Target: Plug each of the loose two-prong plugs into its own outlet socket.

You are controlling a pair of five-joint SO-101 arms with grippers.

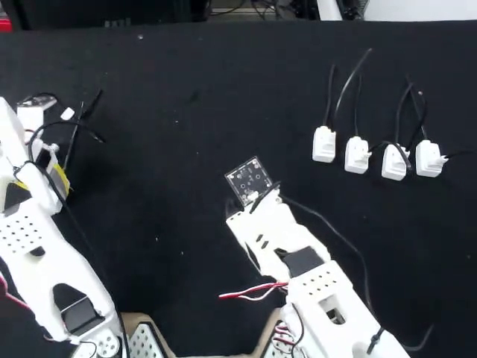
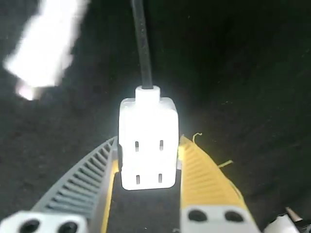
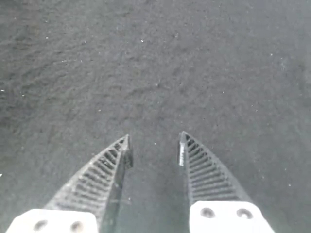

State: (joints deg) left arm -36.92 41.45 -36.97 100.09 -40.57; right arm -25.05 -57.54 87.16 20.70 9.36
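The left gripper is clamped on 1 white outlet block. The block's 2 pairs of slots face the wrist camera, and 1 black cord leaves its far end. The right gripper hangs with fingers apart over bare black cloth. 4 white outlet blocks lie in 1 row, well apart from both arms, each trailing a dark wire. Cables crowd the room beyond the cloth's far edge.

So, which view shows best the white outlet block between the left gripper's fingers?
The left wrist view. The outlet block sits close, socket slots facing the camera, clamped in the left gripper. The high view has it small, by the left arm. The right wrist view faces the right gripper, open above the black table.
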